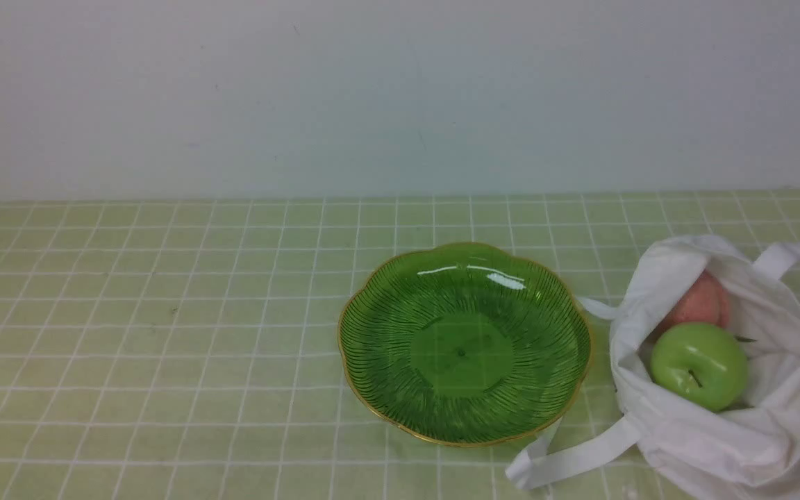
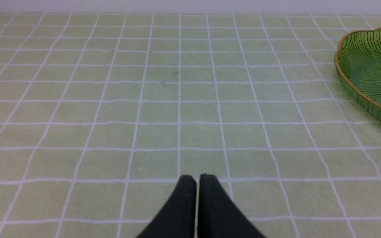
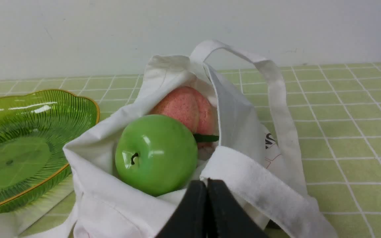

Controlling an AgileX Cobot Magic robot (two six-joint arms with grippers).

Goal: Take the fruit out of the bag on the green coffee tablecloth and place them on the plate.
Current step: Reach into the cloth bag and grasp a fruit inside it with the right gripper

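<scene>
The green apple (image 3: 156,153) is glossy, with a dark stem in its dimple and bright highlights on its skin. It lies in the open mouth of the white cloth bag (image 3: 236,115), just ahead of the tips of the right fingers (image 3: 193,205). The fuzzy pink peach (image 3: 184,104) sits behind it, farther from those fingers and touching the apple, with a thin green leaf (image 3: 207,138) poking out at its side. A flat strap handle (image 3: 276,96) arches above the bag's mouth.

The ribbed green glass plate (image 3: 18,138), gold at its scalloped rim, rests just beside the bag on the robot's left, with nothing on it. Bag and plate lie on the pale green checked tablecloth (image 2: 111,115) that covers the worktop.

The right fingers are pressed together, pointing at the bag's near hem. The left fingers (image 2: 184,201) are also together, held low over bare cloth, with the plate ahead of them and off to the robot's right.

Dark print and a thin red line show on the bag's side panel, too folded to read.
</scene>
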